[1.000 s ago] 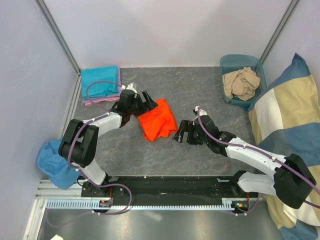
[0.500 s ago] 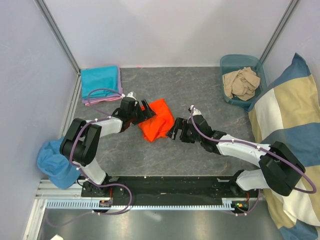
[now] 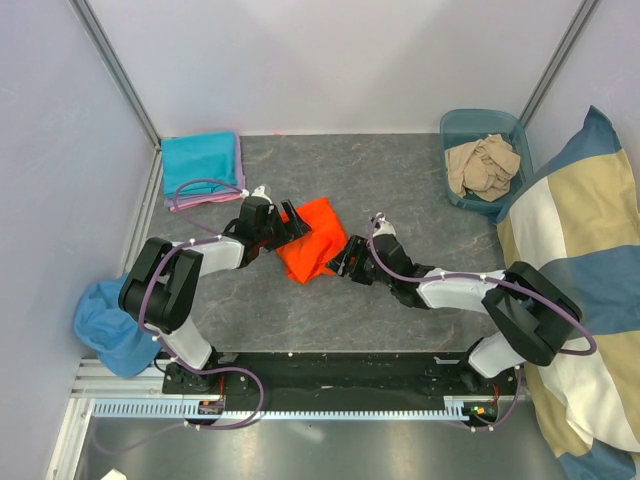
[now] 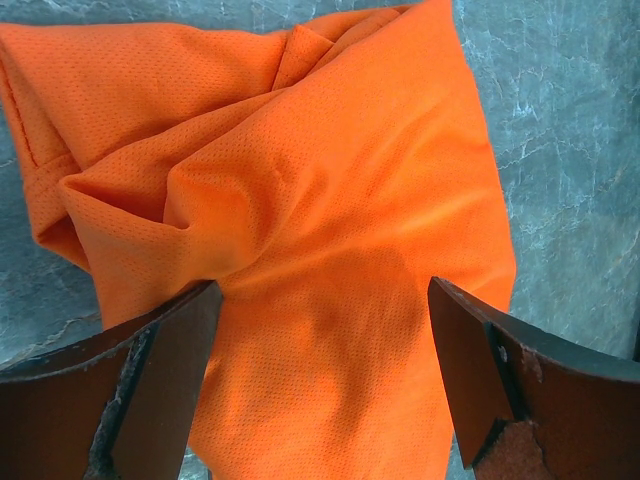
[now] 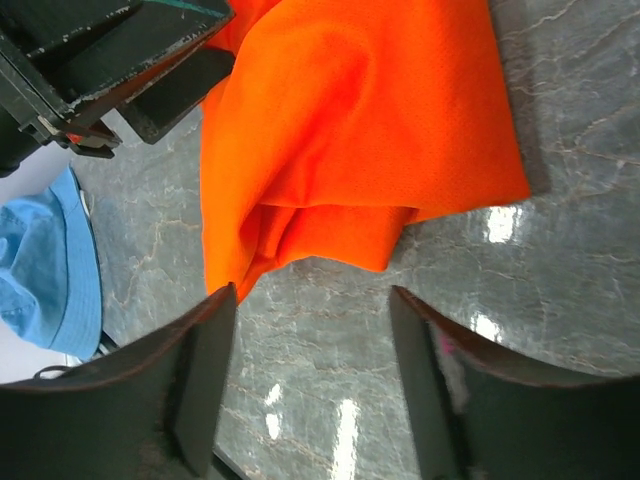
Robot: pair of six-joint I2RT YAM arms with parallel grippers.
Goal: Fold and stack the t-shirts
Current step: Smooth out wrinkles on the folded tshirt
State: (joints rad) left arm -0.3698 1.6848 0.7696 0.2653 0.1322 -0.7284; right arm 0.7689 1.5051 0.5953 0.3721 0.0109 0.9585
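Right gripper [image 5: 312, 296] stands with jaws apart, gripping nothing, just short of the near fold of the crumpled orange t-shirt [image 5: 350, 130] on the grey marbled table [image 5: 560, 320]; light blue cloth [image 5: 50, 270] at left edge.

On my feed I count one orange t-shirt [image 3: 318, 240], one teal t-shirt [image 3: 200, 158], one pink-lilac t-shirt [image 3: 180, 207], and a beige heap [image 3: 483, 165] whose piece count I can't make out. There is also one bin [image 3: 478, 122], one blue-and-beige cushion [image 3: 570, 215], one light blue cloth [image 3: 100, 320], and two grippers: left gripper [image 3: 291, 226], right gripper [image 3: 345, 263].
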